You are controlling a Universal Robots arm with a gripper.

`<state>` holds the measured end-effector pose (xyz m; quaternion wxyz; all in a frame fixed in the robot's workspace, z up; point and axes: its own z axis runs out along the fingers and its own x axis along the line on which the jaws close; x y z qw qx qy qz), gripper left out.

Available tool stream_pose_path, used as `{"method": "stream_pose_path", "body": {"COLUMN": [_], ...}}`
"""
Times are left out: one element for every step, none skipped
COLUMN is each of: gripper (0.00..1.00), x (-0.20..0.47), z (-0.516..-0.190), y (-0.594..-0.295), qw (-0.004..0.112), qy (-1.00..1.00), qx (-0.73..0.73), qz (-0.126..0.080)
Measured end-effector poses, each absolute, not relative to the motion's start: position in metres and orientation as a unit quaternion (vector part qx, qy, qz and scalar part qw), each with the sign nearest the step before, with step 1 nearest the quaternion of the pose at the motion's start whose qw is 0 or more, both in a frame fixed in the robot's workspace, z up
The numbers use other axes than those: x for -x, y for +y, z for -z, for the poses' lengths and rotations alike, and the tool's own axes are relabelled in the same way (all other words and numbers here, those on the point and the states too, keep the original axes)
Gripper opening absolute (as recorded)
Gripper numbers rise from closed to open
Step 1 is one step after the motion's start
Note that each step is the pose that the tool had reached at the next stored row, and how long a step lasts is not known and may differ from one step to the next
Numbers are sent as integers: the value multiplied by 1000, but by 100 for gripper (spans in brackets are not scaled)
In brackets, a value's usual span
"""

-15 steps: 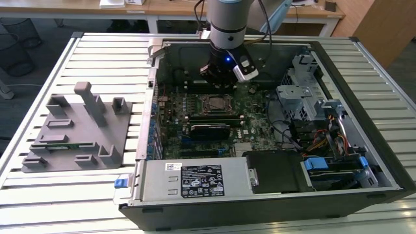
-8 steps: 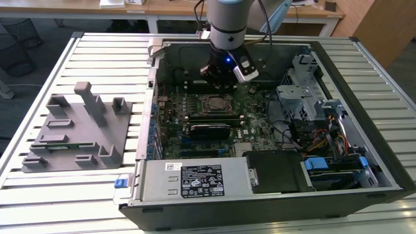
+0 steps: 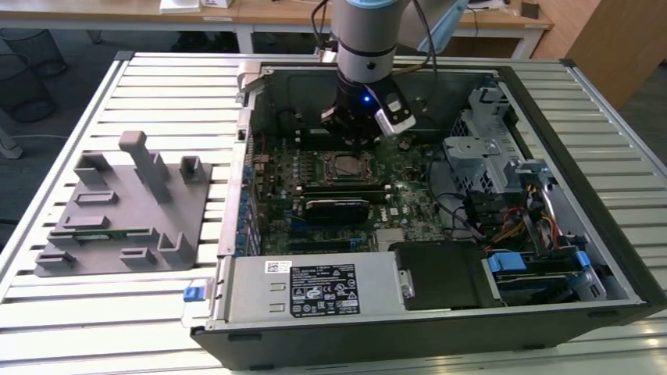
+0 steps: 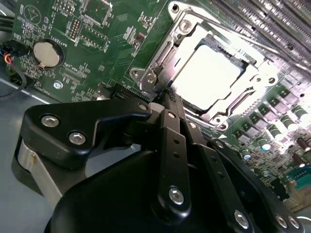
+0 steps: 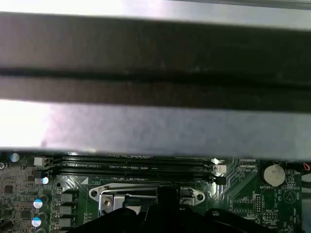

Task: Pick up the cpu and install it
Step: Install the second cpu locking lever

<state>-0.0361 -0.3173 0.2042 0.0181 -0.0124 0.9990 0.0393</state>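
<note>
Gripper (image 4: 167, 94) tips beside socketed cpu (image 4: 206, 73)

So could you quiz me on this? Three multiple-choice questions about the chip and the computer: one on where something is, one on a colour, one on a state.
1. Where is the cpu?
A on the floor
B in the socket
C on a chair

2. What colour is the board?
A green
B red
C white

3. How is the case?
A shut by a panel
B standing upright
C lying flat, side open

Answers:
1 B, the second wrist view shows the bright square seated inside the metal frame.
2 A, the board is green in both wrist views.
3 C, the exterior view looks straight down onto the parts inside.
</note>
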Motion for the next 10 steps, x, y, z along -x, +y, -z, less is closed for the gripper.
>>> {"method": "stream_pose_path", "body": {"gripper": [11, 11, 11, 11, 11, 11, 11, 11, 11, 11], "x": [36, 36, 36, 36, 36, 36, 36, 36, 36, 36], "z": [-204, -204, -204, -204, -204, -204, -204, -204, -205, -207], "y": [-318, -320, -322, -323, -325, -327, -328, -328, -329, -329], "qw": [18, 18, 18, 18, 18, 18, 18, 18, 18, 18], "qy": [999, 999, 999, 999, 999, 999, 999, 999, 999, 999], "qx": [12, 12, 12, 12, 12, 12, 12, 12, 12, 12], "qz": [-39, -39, -39, -39, -39, -39, -39, -39, -39, -39]}}
